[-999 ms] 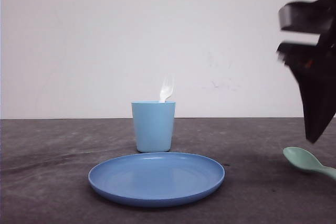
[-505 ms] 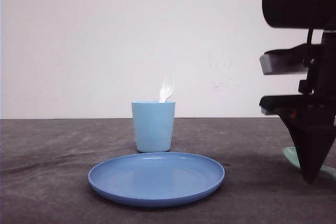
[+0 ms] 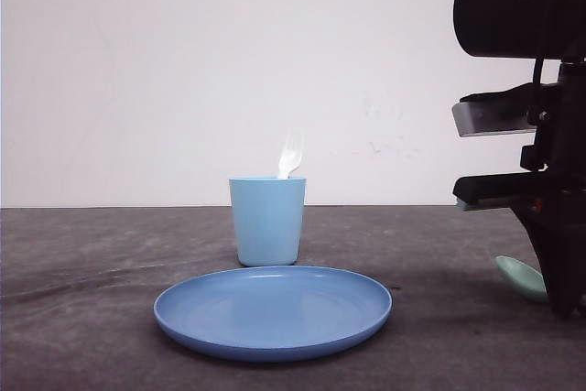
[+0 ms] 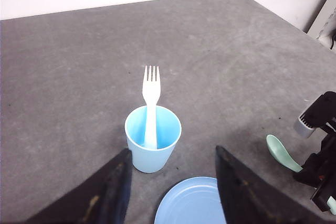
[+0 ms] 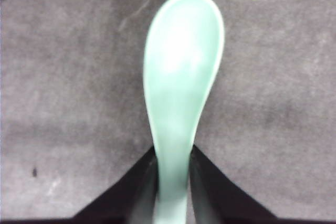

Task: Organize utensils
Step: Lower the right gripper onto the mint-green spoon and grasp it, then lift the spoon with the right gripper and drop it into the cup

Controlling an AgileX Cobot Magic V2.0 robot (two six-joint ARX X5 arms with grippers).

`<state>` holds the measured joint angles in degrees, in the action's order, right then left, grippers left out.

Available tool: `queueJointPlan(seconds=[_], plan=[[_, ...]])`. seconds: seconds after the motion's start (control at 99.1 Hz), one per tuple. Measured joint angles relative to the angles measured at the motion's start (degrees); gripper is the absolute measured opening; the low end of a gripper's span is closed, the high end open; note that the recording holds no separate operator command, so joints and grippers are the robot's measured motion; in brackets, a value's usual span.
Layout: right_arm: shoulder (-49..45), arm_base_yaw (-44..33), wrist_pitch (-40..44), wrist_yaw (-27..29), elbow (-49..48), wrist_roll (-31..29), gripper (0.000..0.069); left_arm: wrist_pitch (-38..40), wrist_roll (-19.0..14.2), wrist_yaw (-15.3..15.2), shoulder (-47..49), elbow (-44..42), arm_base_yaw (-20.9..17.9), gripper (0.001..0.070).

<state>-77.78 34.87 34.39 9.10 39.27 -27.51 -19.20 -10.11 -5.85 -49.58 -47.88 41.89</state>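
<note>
The mint-green spoon [image 5: 181, 77] lies on the table at the right [image 3: 520, 276], and its bowl points toward the plate. My right gripper [image 5: 173, 153] is down at the table [image 3: 566, 304], shut on the spoon's handle with a finger pressed on each side. The white fork [image 3: 290, 155] stands tines-up in the light blue cup [image 3: 267, 222], also seen from above [image 4: 151, 85]. My left gripper [image 4: 173, 187] hangs open high above the cup [image 4: 152, 150] and plate, with nothing between its fingers.
A round blue plate [image 3: 272, 310] sits in front of the cup near the table's front edge. The dark grey tabletop [image 4: 79, 77] stretches bare to the left and behind the cup. The table's far right corner [image 4: 294, 19] is in the left wrist view.
My right gripper has come down at the right of the table and now hides the spoon's handle, which was in the open a second ago. The left arm has barely shifted.
</note>
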Motion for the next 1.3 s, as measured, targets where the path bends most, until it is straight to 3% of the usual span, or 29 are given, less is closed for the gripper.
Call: queueJointPlan(seconds=[0.303, 0.575, 0.707, 0.989, 1.302], plan=[[0.48, 0.02, 1.4, 0.09, 1.79, 0.5, 0.0085, -1.05, 0.0, 0.0, 0.0, 0.0, 0.0, 0.0299], [6.32, 1.51, 0.35, 2.71, 12.74, 3.45, 0.0084, -1.4, 0.02, 0.0, 0.0, 0.0, 0.0, 0.0299], [6.84, 4.13, -7.3, 2.78, 17.22, 6.19, 0.0083, -1.4, 0.0, 0.0, 0.0, 0.0, 0.0, 0.0299], [3.98, 10.14, -33.31, 2.73, 17.79, 12.55, 0.0082, -1.42, 0.0, 0.0, 0.0, 0.0, 0.0, 0.0299], [-6.6, 10.58, -48.11, 0.9, 17.79, 19.78, 0.0082, -1.44, -1.16, 0.0, 0.0, 0.0, 0.0, 0.0299]])
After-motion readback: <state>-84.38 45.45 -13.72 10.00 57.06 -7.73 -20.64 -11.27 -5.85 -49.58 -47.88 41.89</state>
